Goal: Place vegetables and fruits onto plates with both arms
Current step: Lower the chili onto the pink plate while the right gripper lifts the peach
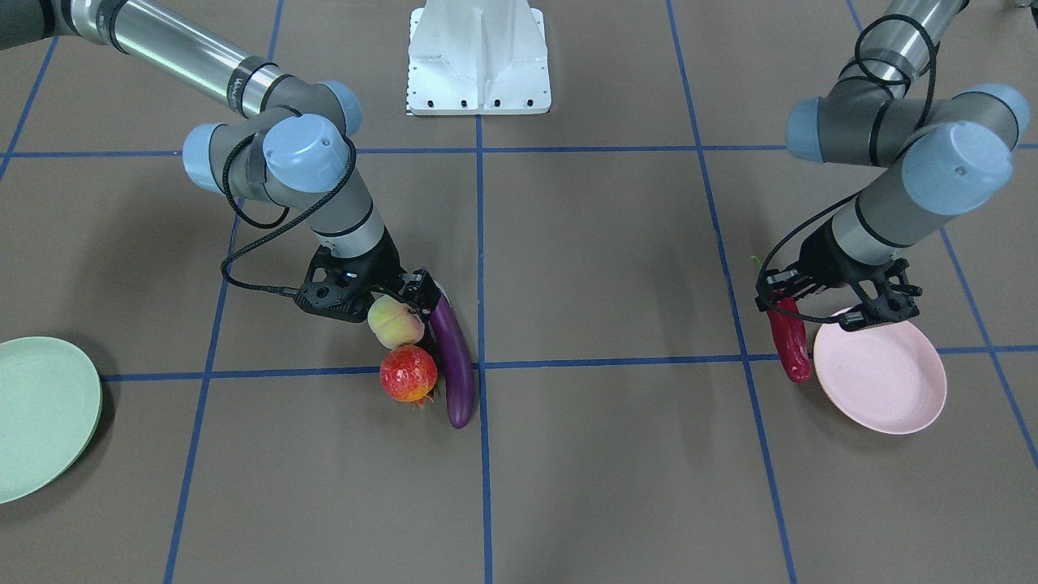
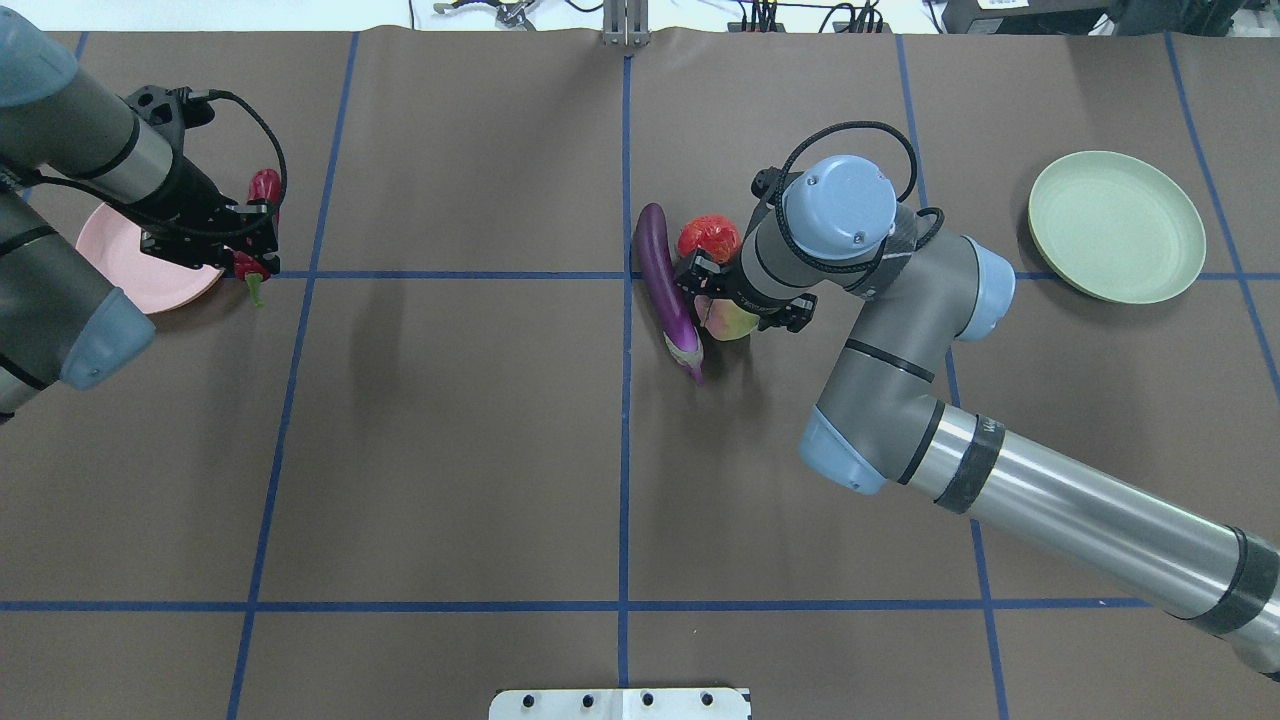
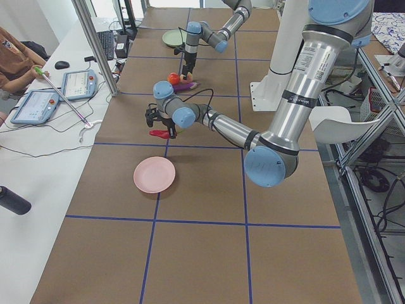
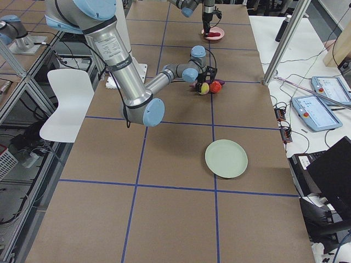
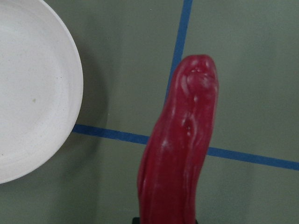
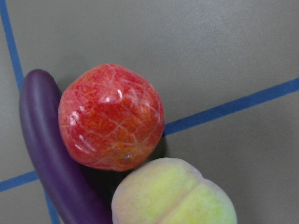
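Note:
My left gripper [image 1: 780, 302] is shut on the red chili pepper [image 1: 791, 345] and holds it just beside the pale pink plate [image 1: 880, 375]. In the left wrist view the chili [image 5: 180, 149] hangs over the table, right of the plate's rim [image 5: 42, 102]. My right gripper [image 1: 408, 302] is open over the peach [image 1: 394, 321], close against the pomegranate [image 1: 408, 373] and the purple eggplant [image 1: 454, 357]. The right wrist view shows the peach [image 6: 175, 196], the pomegranate [image 6: 111, 116] and the eggplant [image 6: 46, 158]. The mint green plate [image 1: 40, 414] lies far off.
The white base pedestal [image 1: 478, 57] stands at the table's robot side. Blue tape lines cross the brown table. An operator and tablets sit along the far side table in the exterior left view.

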`<state>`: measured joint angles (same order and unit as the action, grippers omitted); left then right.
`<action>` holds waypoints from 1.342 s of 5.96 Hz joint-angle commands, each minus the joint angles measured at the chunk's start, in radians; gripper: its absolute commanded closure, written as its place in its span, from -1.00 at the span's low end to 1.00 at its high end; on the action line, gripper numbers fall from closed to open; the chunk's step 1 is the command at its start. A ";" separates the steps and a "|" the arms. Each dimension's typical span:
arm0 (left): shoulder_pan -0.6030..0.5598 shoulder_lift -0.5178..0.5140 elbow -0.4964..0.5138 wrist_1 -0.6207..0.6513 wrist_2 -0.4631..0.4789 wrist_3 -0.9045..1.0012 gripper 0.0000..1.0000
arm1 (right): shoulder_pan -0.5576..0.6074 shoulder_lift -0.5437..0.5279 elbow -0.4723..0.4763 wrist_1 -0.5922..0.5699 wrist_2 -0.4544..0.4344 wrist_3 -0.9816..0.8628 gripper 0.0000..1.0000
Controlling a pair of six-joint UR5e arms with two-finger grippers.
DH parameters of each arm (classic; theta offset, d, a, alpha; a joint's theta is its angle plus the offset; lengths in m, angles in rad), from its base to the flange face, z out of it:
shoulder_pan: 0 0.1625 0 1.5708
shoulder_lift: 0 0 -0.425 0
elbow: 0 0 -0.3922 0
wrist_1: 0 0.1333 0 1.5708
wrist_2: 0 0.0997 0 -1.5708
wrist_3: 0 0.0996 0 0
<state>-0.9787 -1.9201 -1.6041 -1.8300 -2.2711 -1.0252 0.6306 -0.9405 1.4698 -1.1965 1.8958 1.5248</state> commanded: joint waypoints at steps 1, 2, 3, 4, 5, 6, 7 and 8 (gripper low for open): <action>0.000 -0.002 0.000 0.000 -0.001 -0.001 1.00 | 0.000 0.002 -0.011 0.000 0.000 0.000 -0.21; -0.002 -0.002 -0.008 0.002 -0.001 0.000 1.00 | 0.000 0.000 -0.008 0.000 0.000 0.003 0.53; -0.035 0.001 -0.010 0.005 -0.005 0.014 1.00 | 0.017 0.000 0.006 0.002 0.011 -0.003 1.00; -0.108 0.012 0.006 0.008 -0.030 0.130 1.00 | 0.073 -0.017 0.038 -0.003 0.064 -0.009 1.00; -0.150 0.073 0.054 0.002 -0.024 0.322 1.00 | 0.159 -0.053 0.067 -0.006 0.177 -0.033 1.00; -0.205 0.104 0.111 0.003 -0.024 0.446 1.00 | 0.228 -0.107 0.116 -0.011 0.239 -0.099 1.00; -0.198 0.067 0.236 0.003 -0.022 0.436 1.00 | 0.288 -0.141 0.118 -0.014 0.276 -0.144 1.00; -0.198 -0.024 0.365 -0.006 -0.022 0.430 0.93 | 0.341 -0.177 0.110 -0.018 0.278 -0.220 1.00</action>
<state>-1.1742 -1.8788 -1.3555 -1.8301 -2.2937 -0.5992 0.9177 -1.0823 1.5811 -1.2109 2.1582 1.3688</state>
